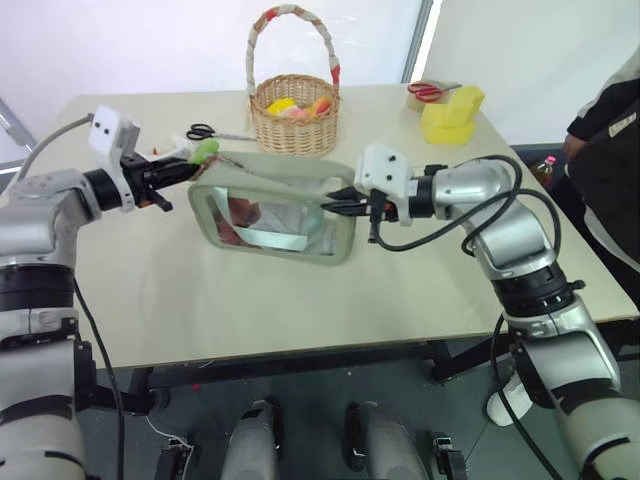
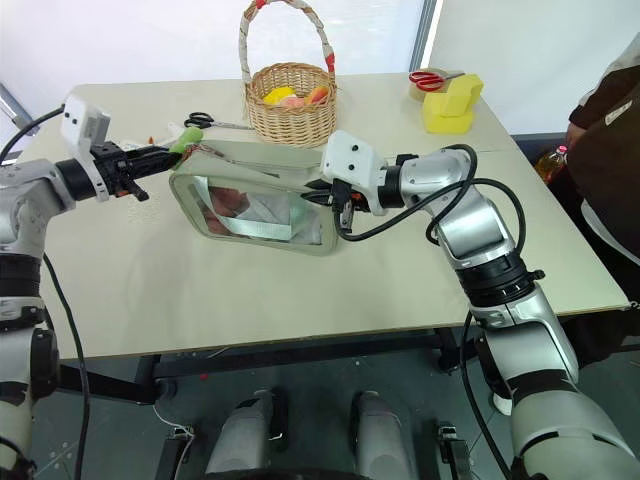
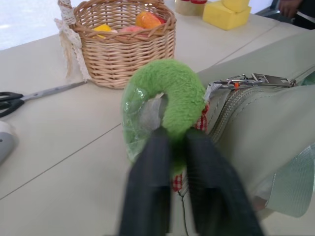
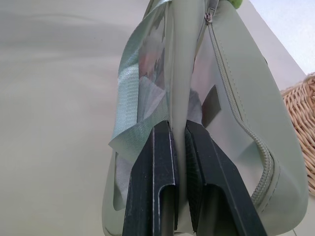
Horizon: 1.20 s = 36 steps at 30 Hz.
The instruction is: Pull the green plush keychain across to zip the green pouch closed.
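- Jaws of my left gripper (image 3: pixel 172 142) pinch the green plush keychain (image 3: pixel 170 96), upper left of the head view.
- Right gripper (image 4: pixel 178 129) jaws clamp the green pouch (image 1: pixel 275 205) edge, mid-frame above the counter (image 1: pixel 300 300).

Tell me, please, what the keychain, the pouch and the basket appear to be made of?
Keychain: fuzzy green plush, matte pile. Pouch: smooth sage fabric or faux leather, stitched zipper, glossy clear plastic window. Basket: woven wicker, likely natural cane.
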### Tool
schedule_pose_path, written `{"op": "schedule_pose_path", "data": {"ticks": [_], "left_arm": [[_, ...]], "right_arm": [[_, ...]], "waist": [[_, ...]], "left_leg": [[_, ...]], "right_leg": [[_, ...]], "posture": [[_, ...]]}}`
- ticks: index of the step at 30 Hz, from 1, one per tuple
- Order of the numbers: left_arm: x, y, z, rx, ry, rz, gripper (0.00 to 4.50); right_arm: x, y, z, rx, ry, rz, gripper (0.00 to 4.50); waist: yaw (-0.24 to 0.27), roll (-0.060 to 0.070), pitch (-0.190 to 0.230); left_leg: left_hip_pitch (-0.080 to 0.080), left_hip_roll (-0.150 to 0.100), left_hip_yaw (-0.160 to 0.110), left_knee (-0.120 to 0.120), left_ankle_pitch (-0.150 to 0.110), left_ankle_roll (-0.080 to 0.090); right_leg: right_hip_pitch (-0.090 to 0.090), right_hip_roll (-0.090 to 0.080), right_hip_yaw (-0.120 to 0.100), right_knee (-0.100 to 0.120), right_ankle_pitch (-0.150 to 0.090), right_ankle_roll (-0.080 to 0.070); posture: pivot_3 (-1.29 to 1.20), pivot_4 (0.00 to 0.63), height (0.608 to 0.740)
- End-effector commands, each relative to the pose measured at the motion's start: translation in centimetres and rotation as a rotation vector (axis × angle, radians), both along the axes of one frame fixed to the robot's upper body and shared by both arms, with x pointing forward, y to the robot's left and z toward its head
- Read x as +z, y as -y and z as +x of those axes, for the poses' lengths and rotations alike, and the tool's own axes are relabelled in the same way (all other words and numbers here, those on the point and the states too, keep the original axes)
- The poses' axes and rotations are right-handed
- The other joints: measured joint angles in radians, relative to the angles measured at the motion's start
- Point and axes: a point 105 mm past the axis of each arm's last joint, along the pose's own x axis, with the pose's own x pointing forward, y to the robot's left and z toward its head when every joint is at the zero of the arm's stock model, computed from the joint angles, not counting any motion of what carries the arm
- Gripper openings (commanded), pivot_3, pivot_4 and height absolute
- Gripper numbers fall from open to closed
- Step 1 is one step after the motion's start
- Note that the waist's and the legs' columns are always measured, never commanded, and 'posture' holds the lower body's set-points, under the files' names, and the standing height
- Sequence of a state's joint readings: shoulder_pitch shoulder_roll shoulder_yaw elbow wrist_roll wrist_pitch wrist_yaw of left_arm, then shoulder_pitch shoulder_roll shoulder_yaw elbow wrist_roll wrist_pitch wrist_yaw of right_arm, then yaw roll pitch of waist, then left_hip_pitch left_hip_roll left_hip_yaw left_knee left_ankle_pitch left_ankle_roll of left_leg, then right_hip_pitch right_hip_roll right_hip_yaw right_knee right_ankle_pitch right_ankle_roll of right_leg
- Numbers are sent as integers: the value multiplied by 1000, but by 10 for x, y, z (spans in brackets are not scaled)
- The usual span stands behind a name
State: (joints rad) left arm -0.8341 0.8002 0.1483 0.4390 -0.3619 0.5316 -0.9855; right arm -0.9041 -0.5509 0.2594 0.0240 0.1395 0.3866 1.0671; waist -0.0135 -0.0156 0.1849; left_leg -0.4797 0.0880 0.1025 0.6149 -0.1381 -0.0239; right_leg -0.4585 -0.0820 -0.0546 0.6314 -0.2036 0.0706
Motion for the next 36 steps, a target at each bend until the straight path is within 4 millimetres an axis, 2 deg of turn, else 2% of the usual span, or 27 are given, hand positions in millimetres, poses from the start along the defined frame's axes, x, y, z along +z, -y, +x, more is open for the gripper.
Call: {"op": "schedule_pose_path", "data": {"ticks": [1,4,7,10,13,16,19,26,29,31,35,36], "left_arm": [[18,4,-2,-21,60,-3,144],[27,6,-3,-32,88,-7,144],[49,12,-6,-59,139,-41,144],[78,41,-20,-184,196,-23,144],[73,71,-36,-315,197,121,144],[61,82,-44,-366,190,221,144],[52,84,-39,-339,207,305,144],[40,72,-23,-253,232,434,144],[42,71,-26,-276,218,409,1058],[46,71,-31,-291,218,402,2038],[66,51,-33,-226,228,410,3919],[68,47,-35,-220,225,419,3919]], "right_arm": [[10,-3,-5,19,47,14,0],[11,-2,-4,14,52,16,0],[12,-2,-3,8,56,19,0],[13,-2,0,-2,62,26,0],[13,-2,1,-5,65,28,0],[13,-3,1,-6,65,30,0],[14,-3,2,-9,66,34,0],[14,-3,1,-11,66,38,0],[14,-3,2,-12,68,39,0],[14,-2,2,-13,68,39,0],[14,-3,3,-12,69,39,0],[14,-3,3,-11,69,39,0]], "waist": [[0,0,0],[0,0,0],[0,0,0],[2,0,0],[0,0,0],[-1,0,0],[-1,0,0],[0,0,0],[0,0,0],[-1,0,0],[0,0,0],[-2,0,0]], "left_leg": [[0,0,0,0,0,0],[0,0,0,0,0,0],[0,0,0,0,0,0],[0,0,0,0,0,0],[0,0,0,0,0,0],[0,0,0,0,0,0],[1,0,0,0,0,0],[0,0,0,0,0,0],[0,0,0,0,0,0],[0,0,0,0,0,0],[0,0,0,0,0,0],[0,0,0,0,0,0]], "right_leg": [[0,0,0,0,0,0],[0,0,0,0,0,0],[0,0,0,0,0,0],[0,0,0,0,0,0],[1,0,0,-1,0,0],[0,0,0,0,0,0],[0,0,0,1,0,0],[0,0,0,1,0,0],[0,0,0,1,0,0],[0,0,0,1,0,0],[0,0,0,1,0,0],[0,0,0,1,0,0]], "posture": [[0,150,740],[0,150,740],[0,150,740],[0,150,740],[0,150,740],[0,150,740],[0,150,740],[0,150,740],[0,150,740],[0,150,740],[0,150,740],[0,150,740]]}}
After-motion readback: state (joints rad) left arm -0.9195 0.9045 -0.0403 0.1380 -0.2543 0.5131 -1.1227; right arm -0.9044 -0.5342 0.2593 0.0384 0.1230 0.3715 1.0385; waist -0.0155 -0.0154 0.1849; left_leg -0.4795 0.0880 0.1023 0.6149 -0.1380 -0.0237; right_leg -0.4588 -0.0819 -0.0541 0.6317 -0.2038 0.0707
